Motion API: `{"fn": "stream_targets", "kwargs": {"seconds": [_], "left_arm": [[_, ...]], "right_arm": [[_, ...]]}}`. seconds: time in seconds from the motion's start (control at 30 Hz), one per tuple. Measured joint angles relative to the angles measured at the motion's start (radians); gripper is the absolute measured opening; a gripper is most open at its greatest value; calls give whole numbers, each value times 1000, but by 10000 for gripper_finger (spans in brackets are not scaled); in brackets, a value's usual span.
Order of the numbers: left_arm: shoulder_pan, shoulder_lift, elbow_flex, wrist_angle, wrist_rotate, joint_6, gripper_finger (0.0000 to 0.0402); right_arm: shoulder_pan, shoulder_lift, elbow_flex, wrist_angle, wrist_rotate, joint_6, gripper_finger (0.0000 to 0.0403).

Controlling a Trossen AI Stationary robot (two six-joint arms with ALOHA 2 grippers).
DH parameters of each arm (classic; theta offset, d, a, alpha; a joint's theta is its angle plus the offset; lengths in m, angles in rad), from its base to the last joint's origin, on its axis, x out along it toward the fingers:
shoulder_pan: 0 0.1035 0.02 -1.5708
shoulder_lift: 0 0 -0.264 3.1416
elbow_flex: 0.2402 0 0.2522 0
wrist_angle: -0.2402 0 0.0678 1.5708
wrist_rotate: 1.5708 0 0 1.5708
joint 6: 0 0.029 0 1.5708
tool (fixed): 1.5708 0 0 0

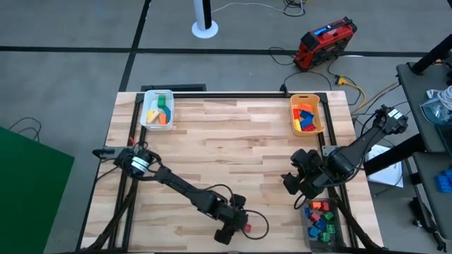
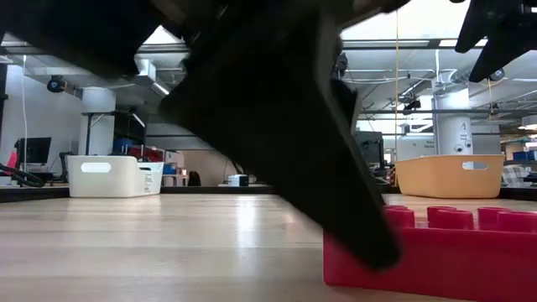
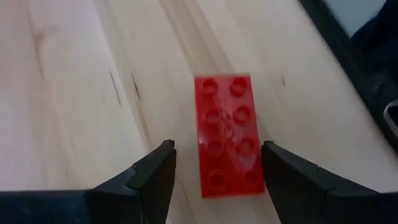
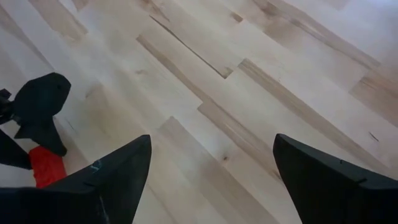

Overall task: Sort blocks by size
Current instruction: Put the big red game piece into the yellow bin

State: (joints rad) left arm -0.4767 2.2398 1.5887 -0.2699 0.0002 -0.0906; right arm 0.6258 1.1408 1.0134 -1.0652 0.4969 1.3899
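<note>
Pale planked wood table [image 1: 233,141]; we see bins at eleven, one and five o'clock. At six o'clock lies a red eight-stud brick [image 3: 227,135], left gripper [image 3: 217,168] spread astride it; right gripper [image 4: 211,168] gapes, empty, at four.

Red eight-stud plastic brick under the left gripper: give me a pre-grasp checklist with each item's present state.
1. Left gripper open: ok, the fingers stand apart.
2. Red eight-stud plastic brick between the fingers: ok, one finger on each long side.
3. Fingers touching the brick: not yet, a gap shows on the left side.
4. Brick flat on the wooden table, studs up: ok.
5. Right gripper out of the way: ok, open over bare wood near the grey bin.
6. Fingertip height above the table: cannot tell.
</note>
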Motion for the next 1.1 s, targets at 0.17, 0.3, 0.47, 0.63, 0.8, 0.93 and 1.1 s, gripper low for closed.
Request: {"fn": "stream_targets", "kwargs": {"seconds": [0.17,0.3,0.47,0.63,0.8,0.93,1.1], "left_arm": [[8,0,-9,7,2,10,210],[15,0,-57,105,34,10,204],[35,-1,-76,140,77,21,176],[46,-1,-78,152,101,54,119],[62,-5,-78,138,147,76,110],[71,-42,-80,55,124,129,110],[78,-124,-80,-21,0,178,110]], "right_arm": [[0,0,0,0,1,0,331],[-3,0,0,-1,1,5,333],[-3,0,0,0,3,24,326],[-5,0,0,0,13,24,316],[-5,0,0,1,21,84,308],[-5,-1,-1,7,-26,227,301],[-4,-1,-1,141,-86,275,292]]}}
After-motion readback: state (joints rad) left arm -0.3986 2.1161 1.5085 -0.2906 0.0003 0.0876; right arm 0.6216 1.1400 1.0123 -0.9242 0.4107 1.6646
